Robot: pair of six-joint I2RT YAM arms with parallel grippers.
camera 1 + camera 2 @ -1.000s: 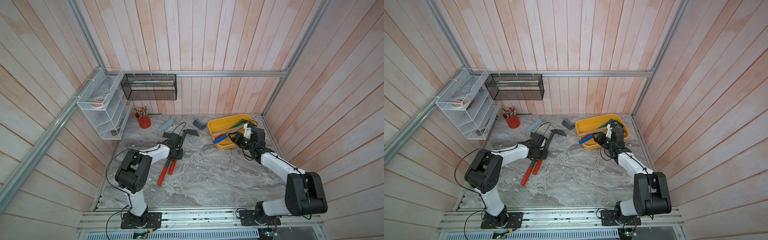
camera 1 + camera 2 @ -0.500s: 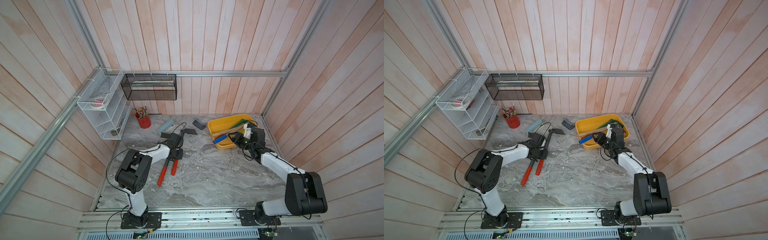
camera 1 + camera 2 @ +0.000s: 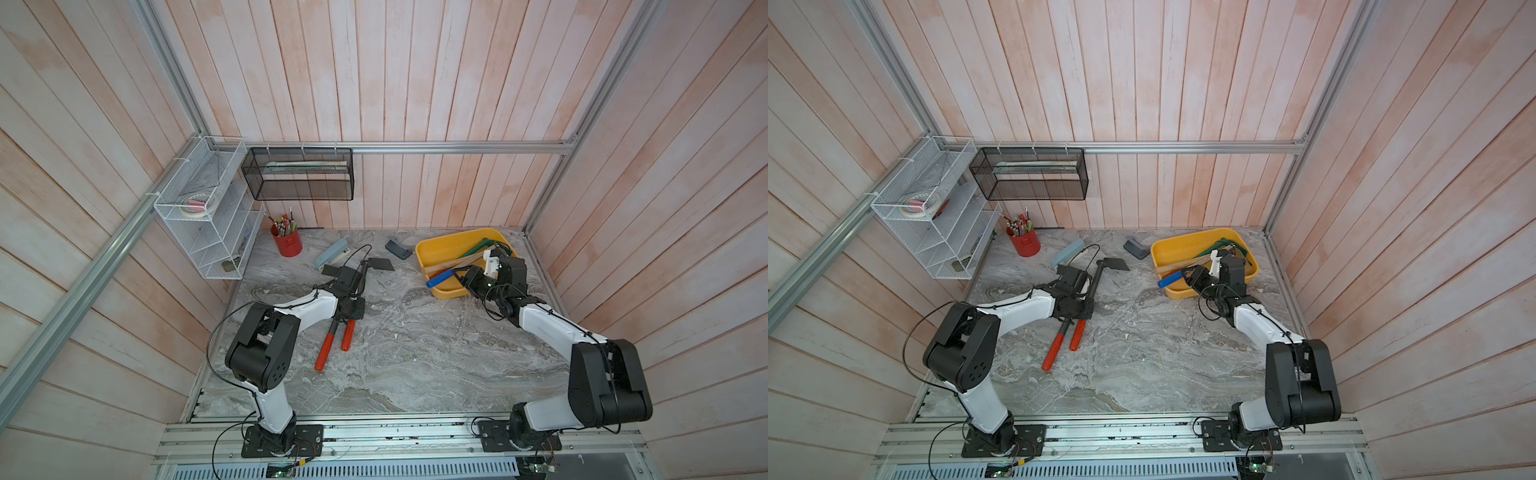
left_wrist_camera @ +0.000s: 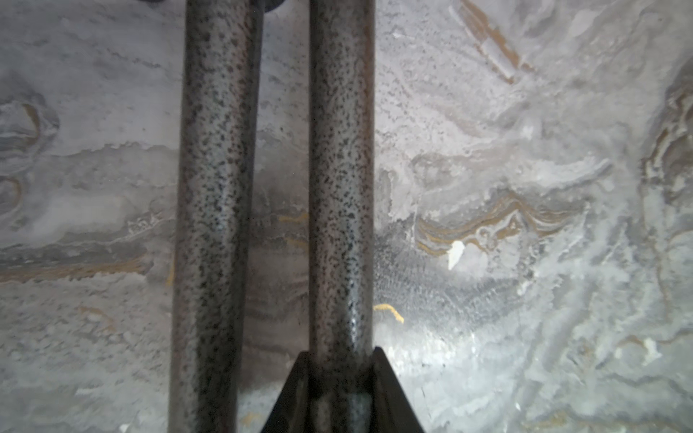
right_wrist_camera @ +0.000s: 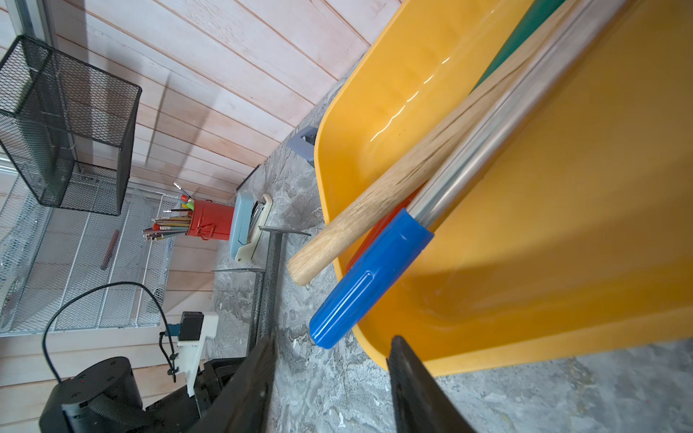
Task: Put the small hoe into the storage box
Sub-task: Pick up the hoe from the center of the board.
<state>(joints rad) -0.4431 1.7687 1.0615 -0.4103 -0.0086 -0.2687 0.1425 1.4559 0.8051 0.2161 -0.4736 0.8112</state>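
Small hoe [image 3: 380, 264], speckled dark metal shaft with flat dark blade and red grip, lying flat on grey marbled tabletop [image 3: 415, 353], blade toward back wall, outside shallow yellow plastic storage box [image 3: 440, 251] and apart from it. Clamped mid-shaft by left gripper [image 4: 340, 354], jaws tight against both sides of shaft. Left arm folded at elbow, forearm low, wrist turned down over tabletop. Just beside, second tool [image 3: 323, 357] with like speckled shaft and red grip. Right arm stretched toward storage box, right gripper [image 5: 330, 343] partly parted, holding nothing, at near rim by blue plastic handle [image 5: 369, 281] jutting over it.
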